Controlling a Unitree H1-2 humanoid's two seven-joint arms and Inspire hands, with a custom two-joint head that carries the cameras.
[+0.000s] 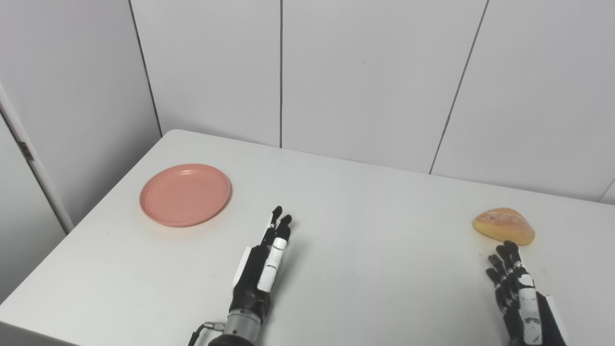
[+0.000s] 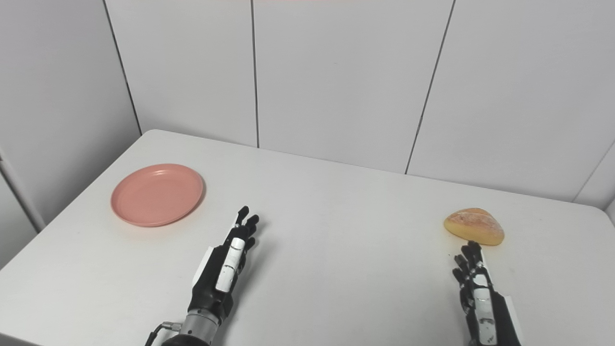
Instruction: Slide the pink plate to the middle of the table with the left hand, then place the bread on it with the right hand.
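Observation:
A round pink plate (image 1: 185, 194) lies on the white table (image 1: 365, 221) toward its left side. A golden bread roll (image 1: 503, 226) sits at the right side. My left hand (image 1: 266, 259) hovers over the table to the right of and nearer than the plate, fingers stretched forward and apart from the plate, holding nothing. My right hand (image 1: 516, 288) is just in front of the bread, fingers extended and slightly spread, its tips close to the roll but apart from it.
White panelled walls (image 1: 365, 77) stand behind the table. The table's left edge (image 1: 96, 202) runs close to the plate, and the front edge lies at the bottom left.

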